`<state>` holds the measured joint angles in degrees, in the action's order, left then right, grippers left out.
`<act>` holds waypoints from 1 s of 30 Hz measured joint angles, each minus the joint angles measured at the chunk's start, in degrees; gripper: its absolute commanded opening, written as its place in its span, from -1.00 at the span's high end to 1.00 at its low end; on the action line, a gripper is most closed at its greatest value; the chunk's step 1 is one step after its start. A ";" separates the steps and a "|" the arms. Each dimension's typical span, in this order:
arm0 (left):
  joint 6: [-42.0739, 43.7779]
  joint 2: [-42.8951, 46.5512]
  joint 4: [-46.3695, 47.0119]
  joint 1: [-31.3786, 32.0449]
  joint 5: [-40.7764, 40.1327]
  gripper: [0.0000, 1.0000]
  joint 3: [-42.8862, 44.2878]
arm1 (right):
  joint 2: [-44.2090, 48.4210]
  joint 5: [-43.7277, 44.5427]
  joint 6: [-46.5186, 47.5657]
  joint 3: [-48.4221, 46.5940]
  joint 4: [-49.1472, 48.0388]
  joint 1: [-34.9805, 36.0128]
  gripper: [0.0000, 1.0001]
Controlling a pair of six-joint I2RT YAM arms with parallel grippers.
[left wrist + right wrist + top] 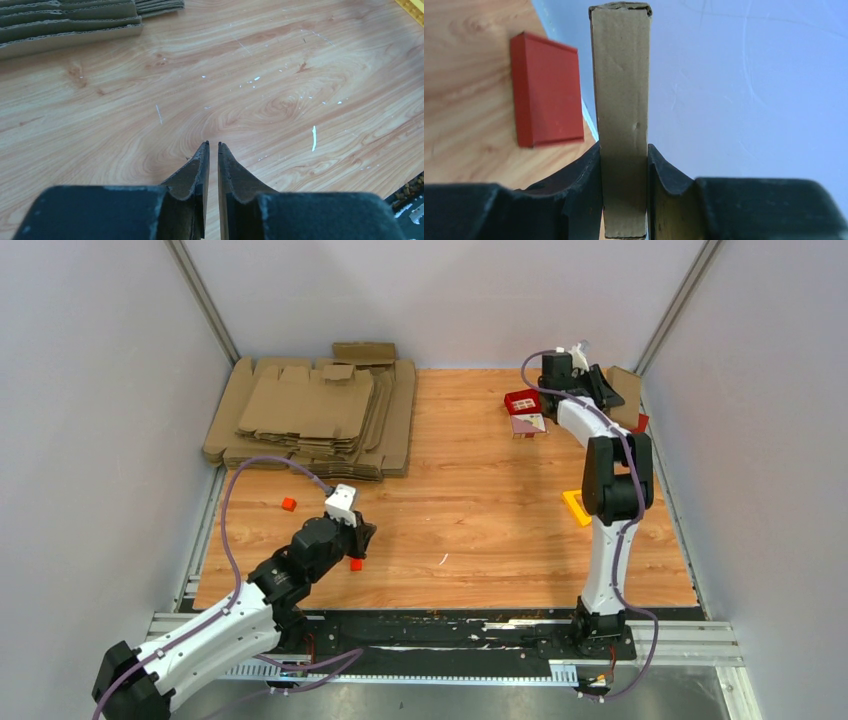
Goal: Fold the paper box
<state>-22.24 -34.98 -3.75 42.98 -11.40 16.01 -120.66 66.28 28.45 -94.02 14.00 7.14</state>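
the right end effector is grasping the paper box, seemingly folded shut already, while the left end effector is hovering nearly clenched and empty over the counter.

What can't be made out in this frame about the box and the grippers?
Box: right wrist view shows one narrow face only; the right gripper covers its lower sides, and its near end only just shows above the bottom edge. Flaps unseen.
Box, top view: partly behind the right arm; shape unclear.
Left gripper: top view, fingers hidden beneath its own body.
Red box: contents too small, top view.
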 measured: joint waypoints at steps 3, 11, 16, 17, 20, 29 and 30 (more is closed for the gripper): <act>-0.02 0.02 0.28 0.00 0.35 0.63 0.00 | -5.31 2.10 2.62 -5.03 -3.39 -1.60 0.71; -0.09 -1.11 1.20 0.00 0.37 0.63 0.00 | -16.87 3.04 6.03 -12.00 -5.31 -5.18 0.31; -0.11 -2.05 1.40 0.00 0.37 0.62 0.00 | -21.24 0.79 2.49 -13.18 0.33 -9.05 -0.86; -0.11 -2.12 1.49 0.00 0.37 0.62 0.00 | -21.38 0.68 1.46 -13.20 1.31 -9.90 -0.98; -0.11 -2.71 2.29 0.00 0.44 0.61 0.00 | -19.26 1.27 -1.25 -15.21 4.15 -11.13 -1.00; 0.04 -3.39 2.73 0.00 0.85 0.53 0.00 | -8.90 -30.12 -19.54 -15.17 18.91 -8.35 -1.00; 0.07 -3.32 2.73 0.00 0.94 0.49 0.00 | -5.90 -34.99 -20.76 -12.57 18.36 -7.93 -1.00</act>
<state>-22.17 -38.30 -1.02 42.98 -10.46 16.01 -126.56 31.29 7.68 -106.59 32.36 -0.80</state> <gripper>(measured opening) 0.219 0.998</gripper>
